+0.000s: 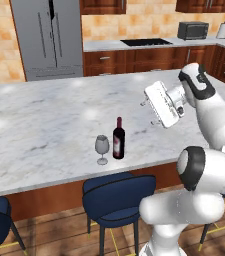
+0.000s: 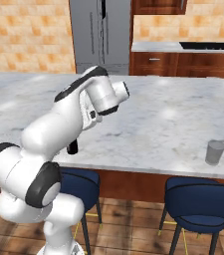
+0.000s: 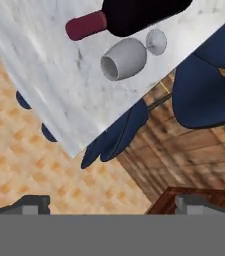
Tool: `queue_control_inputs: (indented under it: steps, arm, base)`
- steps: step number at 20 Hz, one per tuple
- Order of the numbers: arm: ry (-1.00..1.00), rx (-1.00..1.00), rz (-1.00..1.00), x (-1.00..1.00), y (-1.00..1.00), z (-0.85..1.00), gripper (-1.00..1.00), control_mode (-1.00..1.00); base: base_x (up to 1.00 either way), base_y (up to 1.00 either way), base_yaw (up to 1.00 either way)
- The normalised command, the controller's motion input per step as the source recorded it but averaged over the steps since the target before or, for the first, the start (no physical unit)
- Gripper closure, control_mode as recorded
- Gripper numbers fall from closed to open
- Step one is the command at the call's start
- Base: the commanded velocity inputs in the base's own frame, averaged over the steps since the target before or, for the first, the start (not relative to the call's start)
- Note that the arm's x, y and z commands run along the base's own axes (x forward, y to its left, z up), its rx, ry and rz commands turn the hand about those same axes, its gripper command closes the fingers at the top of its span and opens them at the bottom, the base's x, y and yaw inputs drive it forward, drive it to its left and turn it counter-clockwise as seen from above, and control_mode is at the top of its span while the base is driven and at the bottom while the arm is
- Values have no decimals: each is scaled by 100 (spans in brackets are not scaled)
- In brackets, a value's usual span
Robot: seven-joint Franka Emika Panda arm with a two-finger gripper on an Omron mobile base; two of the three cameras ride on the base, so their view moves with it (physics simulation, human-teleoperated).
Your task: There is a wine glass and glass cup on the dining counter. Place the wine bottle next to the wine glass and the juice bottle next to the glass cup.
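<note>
The wine bottle [image 1: 118,139] is seen upright just beside the wine glass [image 1: 102,148] on the worktop [image 1: 44,120], the glass cup [image 2: 214,152] well apart, the end effector [image 3: 111,202] spread wide, holding nothing

1. I see wide bare marble on the dining counter [image 1: 44,115] to the left of and behind the wine bottle [image 1: 118,139].
2. The wine glass [image 1: 101,148] stands just beside the bottle's left, leaving only a narrow gap there.
3. The glass cup [image 2: 214,152] sits alone near the front edge, with open marble all around it.
4. Blue stools [image 1: 118,196] crowd the space below the counter's front edge.
</note>
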Motion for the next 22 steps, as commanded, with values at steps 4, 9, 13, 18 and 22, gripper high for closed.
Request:
queue_control_inputs:
  steps: [4, 9, 13, 18, 22]
  arm:
    - [-34, -44, 14, -71, -19, 19, -100, -100]
    - [-23, -56, 3, -32, -4, 29, -100, -100]
    - [-22, -49, 4, -38, -2, 61, -100, -100]
    - [-16, -24, 0, -41, -48, 44, -100, -100]
    - [-10, -3, 0, -36, -66, 13, -100, -100]
  base:
    - [0, 0, 0]
    - [0, 0, 0]
    - [0, 0, 0]
    - [0, 0, 0]
    - [0, 0, 0]
